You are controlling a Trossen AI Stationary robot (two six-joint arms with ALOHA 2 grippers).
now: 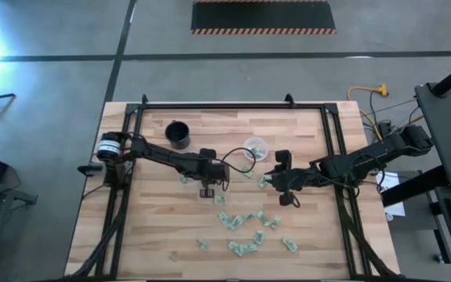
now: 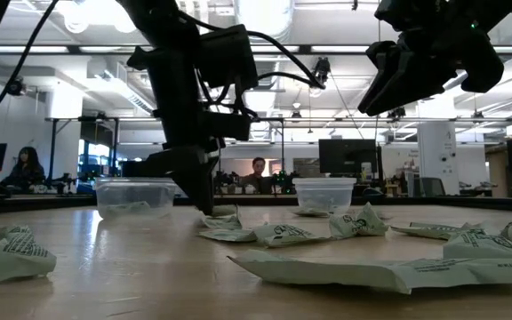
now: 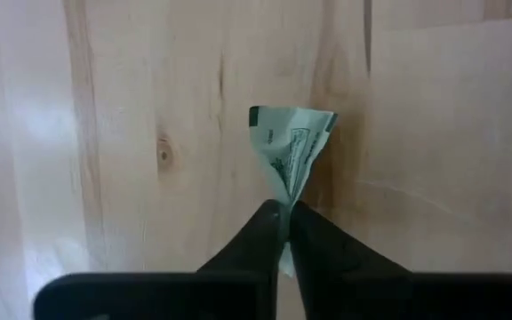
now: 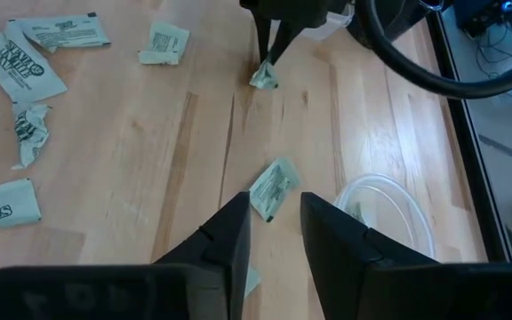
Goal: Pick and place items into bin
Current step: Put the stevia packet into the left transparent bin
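We have our left gripper (image 3: 284, 218) pinched shut on a crumpled pale green-and-white wrapper (image 3: 293, 147) on the wooden table (image 3: 132, 107), ready to lift, while our right gripper (image 4: 274, 233) hovers part-open above another wrapper (image 4: 272, 188).

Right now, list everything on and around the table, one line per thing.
packets: well over a dozen, pale green and white, crumpled; most scattered over the table's near half, a few by the far-centre clear cup.
pinched packet: one, green and white, on the wood in the left gripper's fingertips.
black cup: one, far left of the table.
clear cups: two, see-through, one far centre, one under the left arm.
table: one, light wood, black frame.
people: two, seated in the room behind.
left gripper: shut on the pinched packet, at table level.
right gripper: open, raised over a packet beside the far-centre clear cup.
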